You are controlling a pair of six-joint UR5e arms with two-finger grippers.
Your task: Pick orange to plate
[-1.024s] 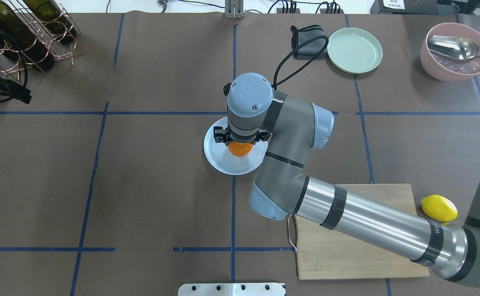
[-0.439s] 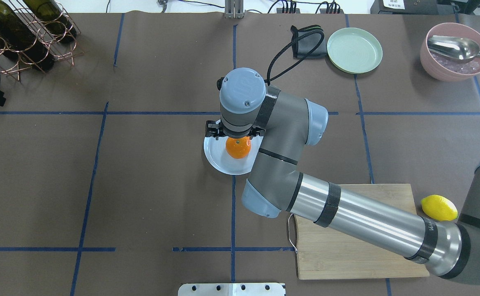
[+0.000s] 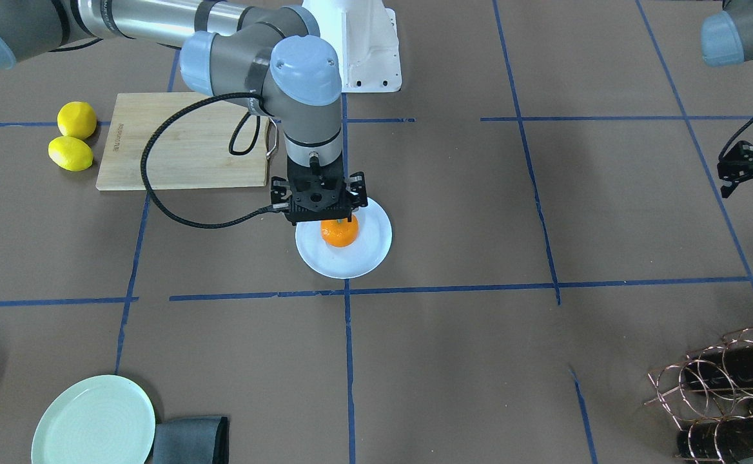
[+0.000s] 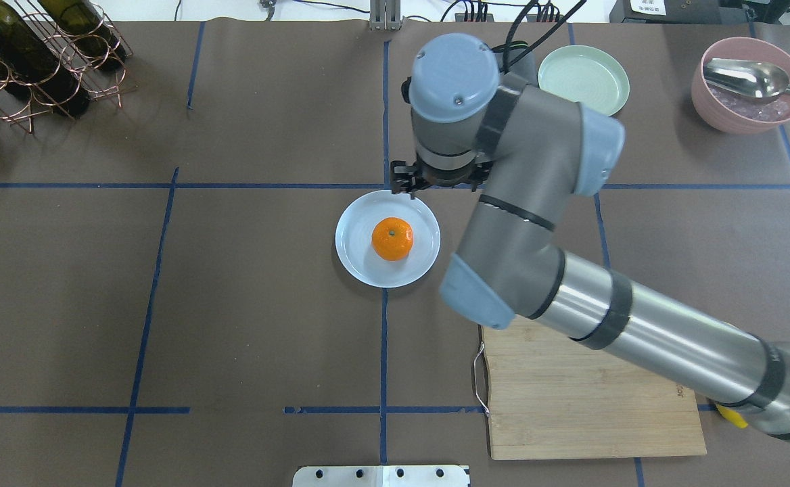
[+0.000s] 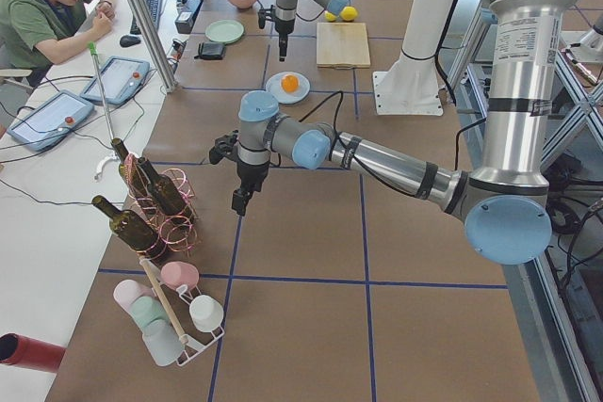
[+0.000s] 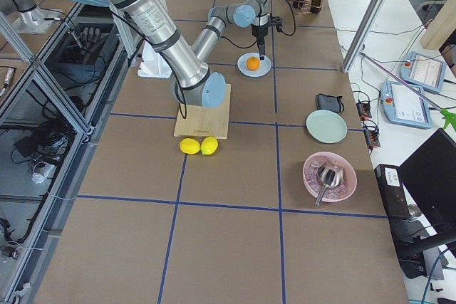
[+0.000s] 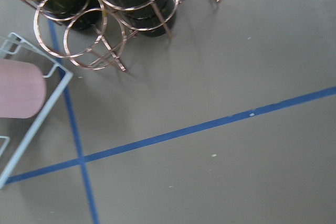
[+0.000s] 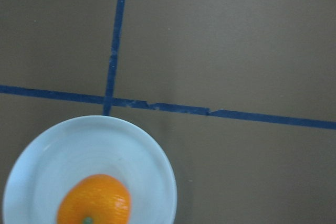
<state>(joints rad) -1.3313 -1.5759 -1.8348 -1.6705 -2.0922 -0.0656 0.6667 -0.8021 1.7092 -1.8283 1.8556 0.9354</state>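
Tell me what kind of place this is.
Likely a robotics lab: a table gridded in blue tape, an operator seated by teach pendants, and staged props like the orange on a plate.

A brown surface (image 4: 260, 345) carries crossing blue tape lines (image 4: 147, 325). A wooden cutting board (image 4: 571, 399) lies flat, with two yellow lemons (image 3: 77, 119) just beside its end, touching each other. A pale green plate (image 4: 584, 82) sits next to a dark folded cloth (image 3: 189, 439). A pink bowl (image 4: 740, 126) holds a metal scoop (image 4: 747, 78). At one corner a copper wire rack (image 4: 94, 73) holds dark wine bottles (image 4: 16, 54), near a white stand of pastel cups (image 5: 174, 313).
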